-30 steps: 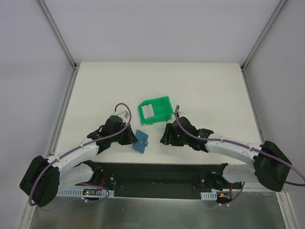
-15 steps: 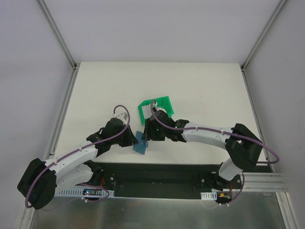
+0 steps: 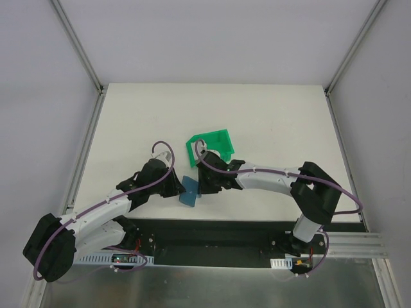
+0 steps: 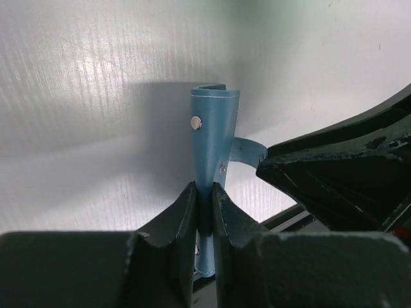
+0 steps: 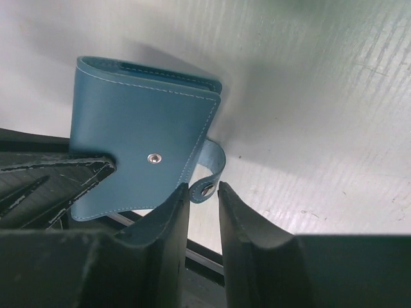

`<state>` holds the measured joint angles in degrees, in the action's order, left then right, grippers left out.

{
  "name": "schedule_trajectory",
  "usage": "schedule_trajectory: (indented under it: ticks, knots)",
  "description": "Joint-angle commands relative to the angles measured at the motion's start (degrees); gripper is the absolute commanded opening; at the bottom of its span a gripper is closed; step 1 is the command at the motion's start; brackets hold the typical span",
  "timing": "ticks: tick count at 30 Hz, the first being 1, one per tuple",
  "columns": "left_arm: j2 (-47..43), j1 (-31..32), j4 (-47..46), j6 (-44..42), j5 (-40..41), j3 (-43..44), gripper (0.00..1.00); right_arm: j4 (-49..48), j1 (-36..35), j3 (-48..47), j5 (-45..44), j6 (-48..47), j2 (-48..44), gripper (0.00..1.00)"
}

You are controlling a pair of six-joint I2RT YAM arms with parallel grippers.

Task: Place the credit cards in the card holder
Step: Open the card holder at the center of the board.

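The card holder [image 3: 188, 193] is a teal-blue folded wallet held up on edge near the table's front edge. My left gripper [image 3: 176, 187] is shut on its left edge, with its snap stud facing the left wrist view [image 4: 212, 125]. My right gripper [image 3: 201, 186] is at the wallet's right side. In the right wrist view the wallet [image 5: 138, 144] is closed and its loose snap strap [image 5: 212, 174] sits between my right gripper's [image 5: 204, 190] slightly parted tips, touching one finger only. No credit cards show; my right arm covers much of the bin's inside.
A green plastic bin [image 3: 217, 139] stands tilted just behind the two grippers. The black base rail [image 3: 212, 234] runs along the near edge under the wallet. White walls with metal frame posts enclose the table.
My right arm has swung left from beside the bin to the wallet, bringing its fingers around the snap strap. My left gripper has kept its hold on the wallet, barely moving.
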<state>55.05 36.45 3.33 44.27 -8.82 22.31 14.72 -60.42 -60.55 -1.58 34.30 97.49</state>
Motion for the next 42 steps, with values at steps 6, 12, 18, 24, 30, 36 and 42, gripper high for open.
schedule_trajectory:
  ticks: [6,12,18,24,30,36,42]
  knots:
    - [-0.6,0.6,0.4,-0.5,0.9,0.8,0.12,1.7,-0.1,0.2,-1.0,-0.5,-1.1,0.17]
    - [-1.1,0.6,0.6,-0.5,1.2,0.6,0.13,1.9,-0.1,2.3,-1.6,-0.4,-2.4,0.21]
    - [-1.1,0.6,0.5,-0.5,0.9,0.7,0.13,2.2,-0.1,2.1,-1.8,-0.4,-1.8,0.30]
    - [-1.0,0.6,0.6,-0.6,0.3,0.9,0.13,2.2,0.3,1.7,-2.4,-0.9,-1.6,0.23]
    - [-1.2,0.6,0.6,-0.9,-0.1,0.9,0.14,-0.8,1.4,2.4,-0.4,-3.3,-2.1,0.04]
    - [-1.4,0.6,2.1,-1.9,1.4,1.0,0.49,-2.3,1.8,5.1,-1.3,-5.6,-7.6,0.00]
    - [-3.7,0.6,5.5,-3.0,4.6,2.9,0.70,-3.6,1.8,7.1,1.0,-5.6,-12.0,0.00]
